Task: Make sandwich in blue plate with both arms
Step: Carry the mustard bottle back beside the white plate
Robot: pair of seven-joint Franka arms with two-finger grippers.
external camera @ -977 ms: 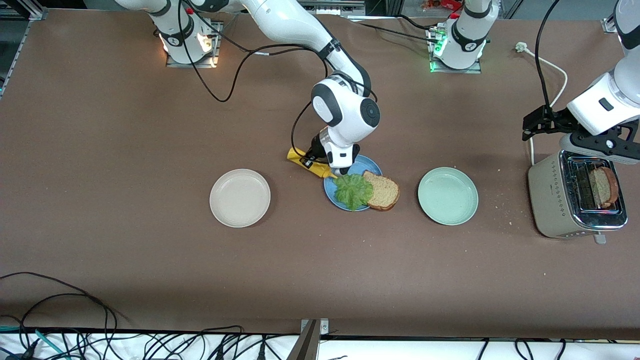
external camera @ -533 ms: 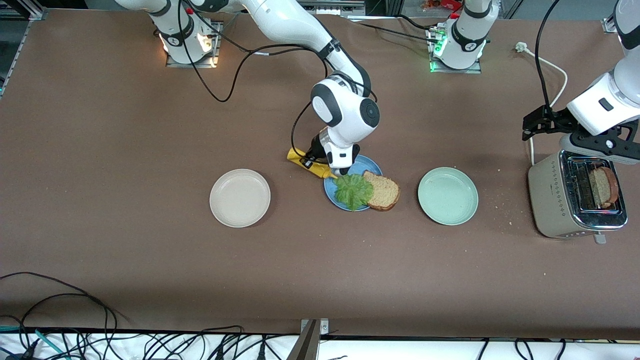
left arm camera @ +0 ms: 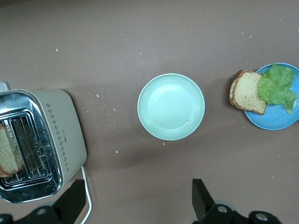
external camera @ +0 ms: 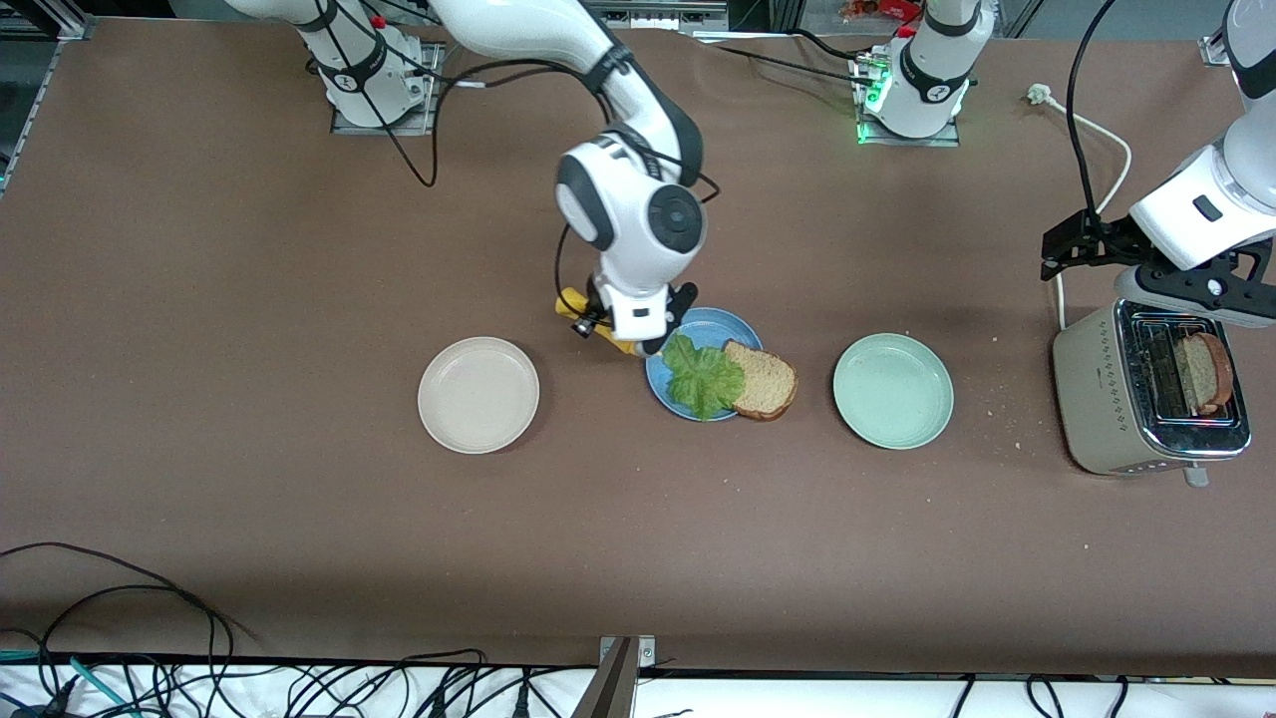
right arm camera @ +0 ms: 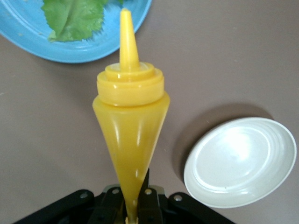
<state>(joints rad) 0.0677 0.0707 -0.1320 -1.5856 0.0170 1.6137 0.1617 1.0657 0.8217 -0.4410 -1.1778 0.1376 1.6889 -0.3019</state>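
Sandwich parts are sitting on the blue plate (external camera: 716, 329) in the middle of the table (external camera: 249, 249). One bread slice (external camera: 764, 380) is lying on the plate's edge toward my left arm's end, hanging a bit over the rim. A green lettuce leaf (external camera: 703, 377) is lying on the plate and partly on that slice. Nothing is lying on top of the leaf.

My right claw (external camera: 638, 344) is squeezing shut on the yellow squeeze bottle (right arm camera: 129, 116). I am holding it up in the air, over the table just beside the blue plate, on the side toward the cream-white plate (external camera: 478, 394). The bottle is leaning, and its pointy tip is aiming at the plate's rim near the leaf.

My left claw (left arm camera: 135, 205) is standing wide open and holding nothing. It is waiting in the air beside the toaster (external camera: 1146, 399), at my left arm's end of the table. A second bread slice (external camera: 1203, 373) is standing in a toaster slot.

A pale green plate (external camera: 893, 390) is sitting between the blue plate and the toaster. Little crumbs are lying on the table around it.
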